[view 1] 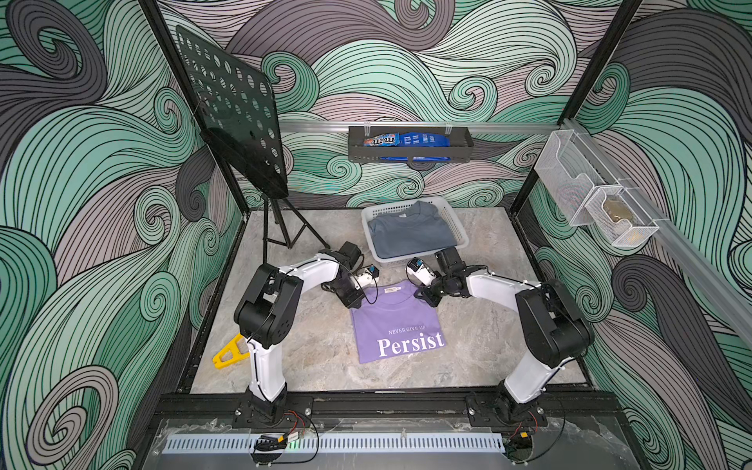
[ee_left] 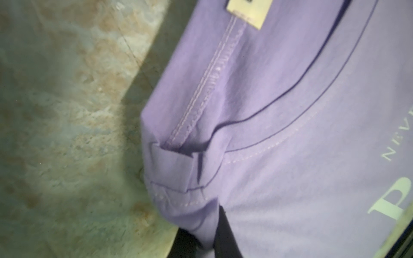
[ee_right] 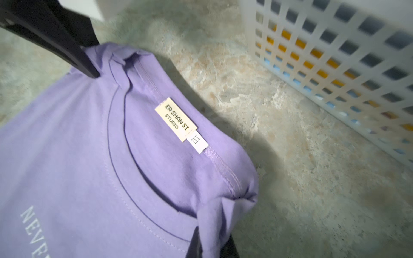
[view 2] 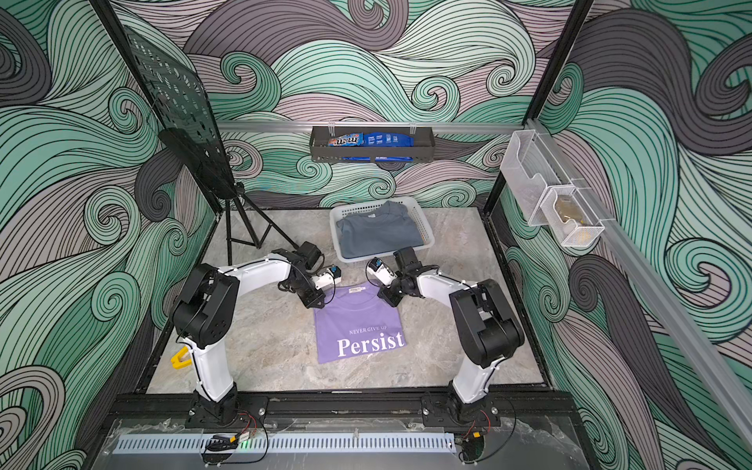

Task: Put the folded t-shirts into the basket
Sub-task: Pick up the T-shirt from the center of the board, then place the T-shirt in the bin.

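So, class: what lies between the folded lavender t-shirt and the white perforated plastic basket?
Only bare marbled tabletop, seen in the right wrist view.

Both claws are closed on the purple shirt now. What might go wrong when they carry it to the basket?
1. The left claw and right claw pinch only the collar corners of the purple shirt, so lifting may let the fold open.
2. The basket looks full to its rim, the grey shirt on top; the hanging hem may catch the near wall.
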Controlling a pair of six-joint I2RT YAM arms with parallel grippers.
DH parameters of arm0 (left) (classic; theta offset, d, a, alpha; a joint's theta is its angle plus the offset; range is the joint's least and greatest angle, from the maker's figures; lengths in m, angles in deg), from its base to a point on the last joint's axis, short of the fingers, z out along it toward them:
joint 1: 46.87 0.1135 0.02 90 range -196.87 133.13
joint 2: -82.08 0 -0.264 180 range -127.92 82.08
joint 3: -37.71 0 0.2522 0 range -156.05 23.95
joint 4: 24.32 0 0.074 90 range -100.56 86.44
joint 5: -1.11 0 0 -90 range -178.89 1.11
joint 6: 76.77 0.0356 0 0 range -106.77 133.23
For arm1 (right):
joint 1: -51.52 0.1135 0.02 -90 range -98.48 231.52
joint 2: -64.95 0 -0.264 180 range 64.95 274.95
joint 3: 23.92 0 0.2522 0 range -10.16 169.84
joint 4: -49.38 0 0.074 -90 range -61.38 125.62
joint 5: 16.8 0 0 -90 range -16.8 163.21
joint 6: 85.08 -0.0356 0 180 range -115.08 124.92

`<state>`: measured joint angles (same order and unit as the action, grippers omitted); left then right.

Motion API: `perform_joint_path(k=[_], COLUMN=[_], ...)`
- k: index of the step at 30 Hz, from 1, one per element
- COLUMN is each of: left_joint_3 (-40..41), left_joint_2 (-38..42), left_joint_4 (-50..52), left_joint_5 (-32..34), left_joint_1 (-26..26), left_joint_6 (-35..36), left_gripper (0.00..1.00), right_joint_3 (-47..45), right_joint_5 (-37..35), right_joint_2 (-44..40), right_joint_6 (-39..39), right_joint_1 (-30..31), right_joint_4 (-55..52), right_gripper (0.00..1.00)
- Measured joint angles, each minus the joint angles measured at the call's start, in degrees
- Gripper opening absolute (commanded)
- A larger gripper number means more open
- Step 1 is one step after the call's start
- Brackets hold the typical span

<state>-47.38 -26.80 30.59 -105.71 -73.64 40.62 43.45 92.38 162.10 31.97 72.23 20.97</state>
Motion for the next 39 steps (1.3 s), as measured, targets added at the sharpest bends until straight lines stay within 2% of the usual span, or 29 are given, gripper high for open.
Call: perform_joint_path(k=[4, 11, 15, 22, 30, 39], left_joint_3=[0.2, -0.9, -6.9, -18.6, -40.7, -63.9], left_joint_2=[3.4, 14.6, 17.4, 20.1, 12.3, -7.8], left_joint_4=[2.1, 7.6, 12.4, 14.3, 14.8, 15.3], left_joint_5=[-2.2, -8.0, -11.1, -14.7, -13.1, -8.9], left_joint_1=[0.0, 0.0, 0.0, 0.0, 0.0, 0.0], left_joint_6=[0.0, 0.7, 0.9, -0.6, -4.3, -6.6], left_gripper=[0.00, 0.00, 0.00, 0.00, 0.00, 0.00], right_joint_3=[-1.3, -0.3, 2.8, 11.5, 29.4, 41.9], right_joint_5=[2.8, 8.4, 9.5, 11.1, 9.5, 5.1], right_joint_2=[-5.9, -15.1, -19.6, -24.5, -16.4, -2.4], right_joint_6=[0.2, 0.9, 0.4, -2.6, -8.2, -14.0], right_joint_1=[-0.2, -3.3, -5.2, -9.7, -13.5, -16.0], right_joint_4=[-0.1, -2.4, -4.3, -4.4, -4.3, -4.0], right_gripper=[0.00, 0.00, 0.00, 0.00, 0.00, 0.00])
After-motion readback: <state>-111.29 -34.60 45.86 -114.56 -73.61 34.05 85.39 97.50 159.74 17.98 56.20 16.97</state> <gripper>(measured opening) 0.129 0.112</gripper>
